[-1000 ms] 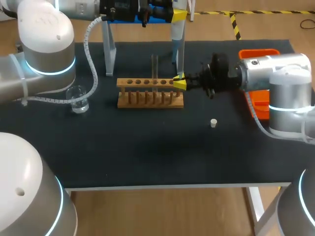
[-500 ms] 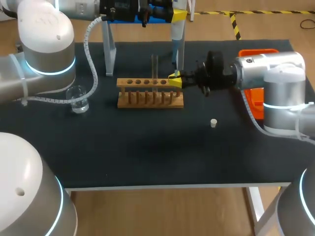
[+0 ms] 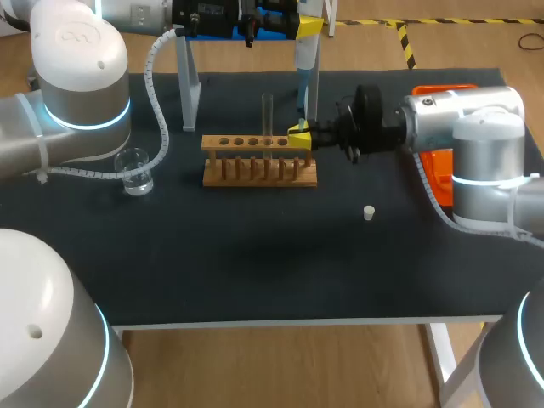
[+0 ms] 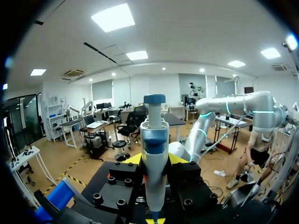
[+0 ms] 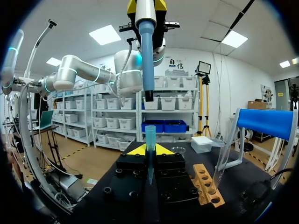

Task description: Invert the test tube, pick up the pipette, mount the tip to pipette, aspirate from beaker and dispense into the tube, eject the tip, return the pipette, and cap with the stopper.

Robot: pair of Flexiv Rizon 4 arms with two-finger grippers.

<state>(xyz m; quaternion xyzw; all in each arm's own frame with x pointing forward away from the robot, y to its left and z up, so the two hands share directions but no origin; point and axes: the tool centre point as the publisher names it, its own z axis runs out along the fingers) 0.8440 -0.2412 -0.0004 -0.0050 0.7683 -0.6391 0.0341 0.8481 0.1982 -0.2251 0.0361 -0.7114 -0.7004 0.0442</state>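
Note:
My left gripper (image 3: 308,25) is at the table's far side, shut on the blue-and-white pipette (image 3: 306,72), which hangs nose down; the wrist view shows the pipette (image 4: 154,154) clamped between the yellow fingers. My right gripper (image 3: 299,137) is at the right end of the wooden rack (image 3: 259,159), just below the pipette's nose. It is shut on a small blue tip (image 5: 150,140) standing upright right under the pipette (image 5: 145,51), with a gap between them. A glass test tube (image 3: 267,115) stands mouth up in the rack. The beaker (image 3: 134,172) sits at the left and the white stopper (image 3: 369,212) lies at the right.
An orange tip box (image 3: 442,163) stands at the right, partly behind my right arm. The pipette stand (image 3: 189,93), white legs and a blue top, rises behind the rack. The rack (image 5: 208,186) and tube (image 5: 223,158) lie beside my right gripper (image 5: 150,151).
My right gripper has moved left and slightly farther back with the tip, ending under the pipette's nose. The left arm and pipette have kept still.

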